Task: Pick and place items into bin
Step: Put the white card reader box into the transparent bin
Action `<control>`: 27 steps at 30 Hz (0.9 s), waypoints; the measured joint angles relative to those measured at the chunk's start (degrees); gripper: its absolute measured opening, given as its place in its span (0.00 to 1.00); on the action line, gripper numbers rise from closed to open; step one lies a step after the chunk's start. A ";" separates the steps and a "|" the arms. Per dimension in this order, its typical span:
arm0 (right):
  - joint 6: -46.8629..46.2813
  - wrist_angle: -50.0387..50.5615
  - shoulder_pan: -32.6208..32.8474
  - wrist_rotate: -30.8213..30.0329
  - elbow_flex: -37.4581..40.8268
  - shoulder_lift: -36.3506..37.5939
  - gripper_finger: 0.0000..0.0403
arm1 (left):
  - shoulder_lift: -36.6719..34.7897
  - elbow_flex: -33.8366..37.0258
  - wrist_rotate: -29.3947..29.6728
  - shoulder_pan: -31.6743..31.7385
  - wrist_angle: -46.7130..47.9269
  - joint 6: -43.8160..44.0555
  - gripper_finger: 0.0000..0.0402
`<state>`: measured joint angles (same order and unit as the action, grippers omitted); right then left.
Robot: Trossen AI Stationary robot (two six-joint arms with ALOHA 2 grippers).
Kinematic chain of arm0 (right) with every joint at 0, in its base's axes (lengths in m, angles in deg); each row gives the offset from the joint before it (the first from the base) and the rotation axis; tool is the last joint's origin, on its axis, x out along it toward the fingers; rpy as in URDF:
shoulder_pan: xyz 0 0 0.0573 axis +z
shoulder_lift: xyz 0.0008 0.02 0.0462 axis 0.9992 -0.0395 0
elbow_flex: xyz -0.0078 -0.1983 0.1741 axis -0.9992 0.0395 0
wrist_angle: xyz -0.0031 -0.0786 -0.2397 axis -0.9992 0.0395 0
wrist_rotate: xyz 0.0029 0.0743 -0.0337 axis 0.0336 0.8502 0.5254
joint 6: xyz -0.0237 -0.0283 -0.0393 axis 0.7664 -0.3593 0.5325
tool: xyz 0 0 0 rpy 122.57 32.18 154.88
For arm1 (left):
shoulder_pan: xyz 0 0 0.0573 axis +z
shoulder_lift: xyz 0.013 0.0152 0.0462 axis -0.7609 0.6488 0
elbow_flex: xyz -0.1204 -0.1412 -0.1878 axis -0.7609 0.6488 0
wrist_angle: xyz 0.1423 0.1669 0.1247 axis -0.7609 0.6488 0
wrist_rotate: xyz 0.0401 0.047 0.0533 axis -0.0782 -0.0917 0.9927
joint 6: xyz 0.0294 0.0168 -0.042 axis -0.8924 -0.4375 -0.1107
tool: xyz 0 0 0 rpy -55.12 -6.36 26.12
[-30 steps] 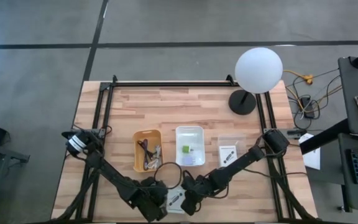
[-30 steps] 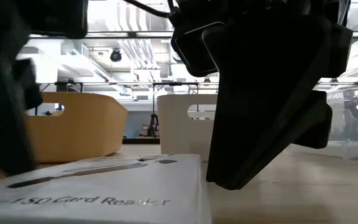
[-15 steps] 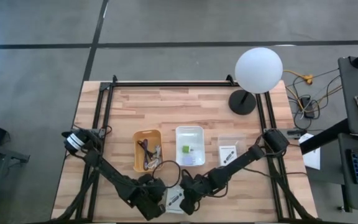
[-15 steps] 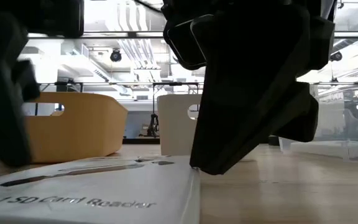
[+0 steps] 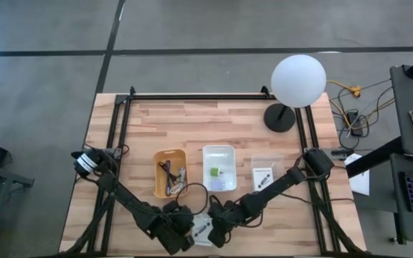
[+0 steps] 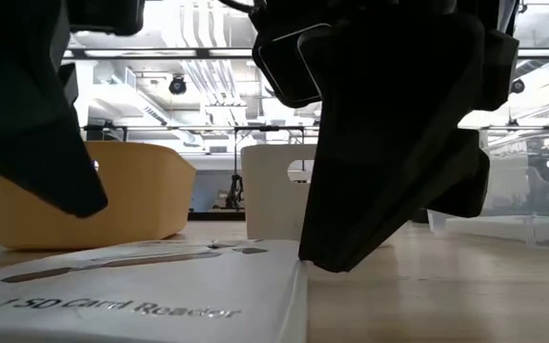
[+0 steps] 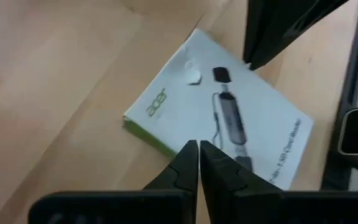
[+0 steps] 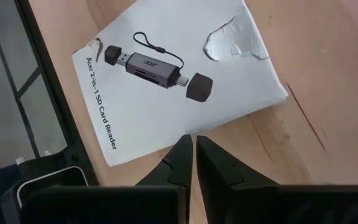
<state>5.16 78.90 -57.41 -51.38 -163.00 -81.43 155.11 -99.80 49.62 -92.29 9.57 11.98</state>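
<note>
A white card box printed with a dark card reader [image 5: 202, 229] lies flat on the wood near the table's near edge, between my two grippers. My left gripper [image 5: 186, 226] is shut at the box's left side, its tips over the green edge [image 7: 157, 140]. My right gripper [image 5: 215, 228] is shut at the box's right edge [image 8: 185, 129]. A second white card [image 5: 263, 178] lies right of the white bin [image 5: 219, 152]. That bin holds a green block [image 5: 213, 172]. The yellow bin [image 5: 169, 155] holds cables [image 5: 172, 175]. My left gripper hangs with shut fingertips [image 7: 190, 155] at the box's green edge, slanting down from the table's left; I cannot tell whether it touches. My right gripper's shut fingertips [image 6: 315, 259] meet the box's right edge [image 6: 299, 272], slanting down from the right. The box lies flat on the table.
A lamp with a white globe [image 5: 298, 80] stands on its dark base [image 5: 279, 117] at the far right. Black rails [image 5: 117, 136] run along the table's left, right and far sides. Bare wood lies beyond the bins.
My right gripper has barely moved, its shut tips still at the box's right edge. My left gripper has risen slightly at the box's left side. The box has stayed flat.
</note>
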 joint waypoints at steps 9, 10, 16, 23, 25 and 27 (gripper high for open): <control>-0.02 0.81 0.00 0.00 0.04 0.00 0.03 | 0.02 4.17 -0.49 0.02 -5.07 1.90 0.00; -0.02 0.81 0.02 0.01 0.04 0.00 0.03 | 0.02 4.48 -0.43 0.03 -5.81 2.19 0.00; -0.04 0.81 0.02 0.13 0.04 0.01 0.03 | 0.02 4.55 -0.51 0.03 -6.34 1.92 0.00; -0.02 0.85 0.04 0.22 0.04 0.02 0.03 | 1.79 4.47 -2.51 0.11 -8.32 1.84 0.00; -0.02 0.74 0.09 0.27 0.05 0.02 0.03 | 2.23 4.44 -2.92 0.11 -9.21 1.88 0.00; -0.02 0.55 0.11 0.35 0.07 0.02 0.03 | 2.52 4.44 -3.11 0.20 -9.51 1.88 0.00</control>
<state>5.14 79.45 -57.30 -51.03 -162.93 -81.41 157.63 -95.36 46.52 -92.09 0.06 13.86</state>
